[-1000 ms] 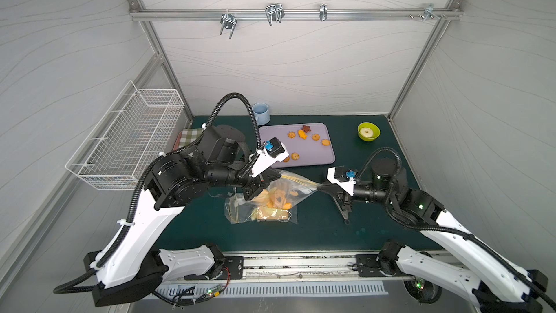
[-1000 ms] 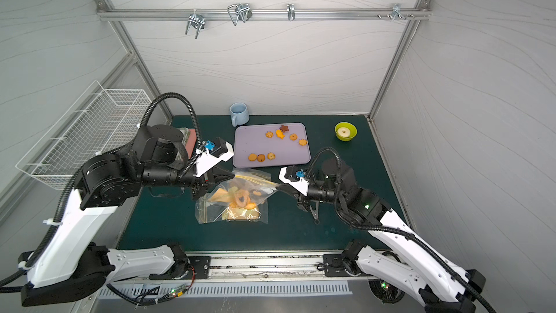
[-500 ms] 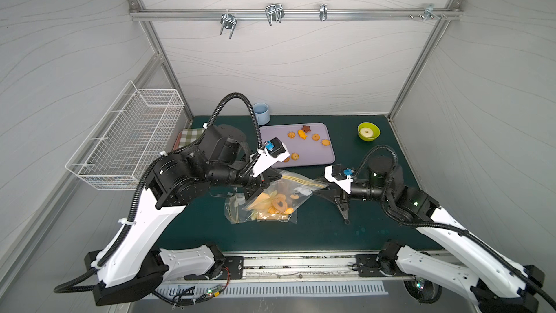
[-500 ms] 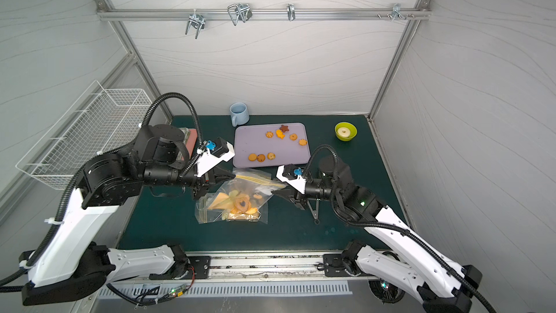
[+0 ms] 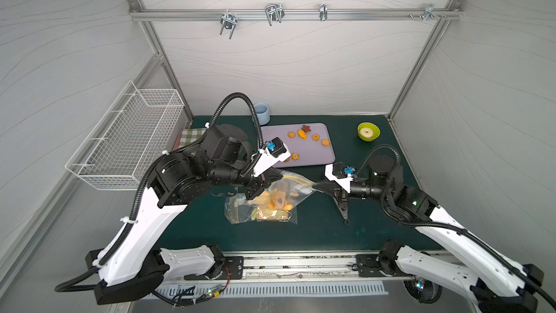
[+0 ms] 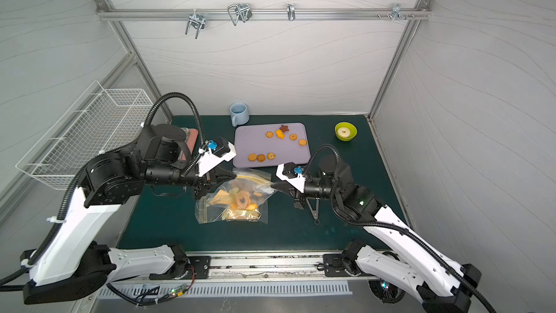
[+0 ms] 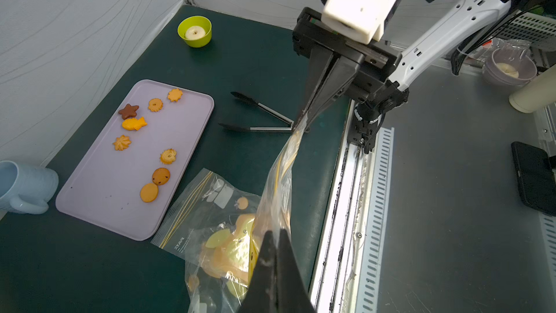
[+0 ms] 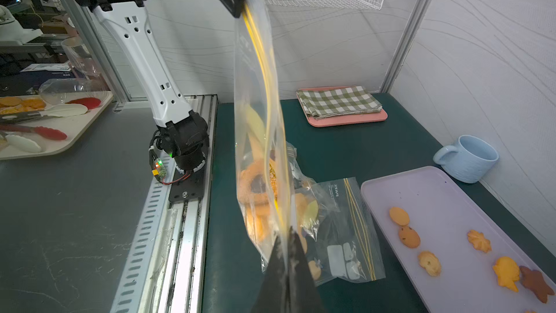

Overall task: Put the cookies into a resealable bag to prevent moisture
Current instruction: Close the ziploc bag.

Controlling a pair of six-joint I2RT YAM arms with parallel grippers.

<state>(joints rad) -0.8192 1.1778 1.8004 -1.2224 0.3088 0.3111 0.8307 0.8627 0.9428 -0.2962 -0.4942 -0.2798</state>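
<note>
Nearest the front rail, a second bag (image 6: 204,213) lies flat on the dark green mat (image 6: 301,230). It is clear, with thin yellow lines near its mouth and blank white label panels. The only legible writing is the word "PATA" printed beside those lines, seen in the left wrist view.

Just above it, the resealable bag (image 6: 255,186) is lifted off the mat and stretched between the two arms. The left gripper (image 7: 274,236) is clamped on one end of its yellow zip strip, and the right gripper (image 8: 288,237) is pinched tight on the other. Orange and yellow shapes show through the film. I cannot tell whether they are biscuits or print.

Black-tipped tongs (image 7: 258,129) lie open on the mat below the right gripper.

Farther back, the cookies (image 6: 280,133) sit on a lilac tray (image 6: 240,146). There are eight, all outside both bags: three in a row near the front edge and five toward the back, including an orange fish and a dark brown star.

Beyond the tray stand a pale blue mug (image 6: 239,114) and a green bowl (image 6: 337,132) holding a cream round piece. A green checked cloth (image 8: 340,100) rests on a pink tray (image 8: 346,120) in the back corner. A white wire basket (image 5: 135,133) hangs on the side wall.
</note>
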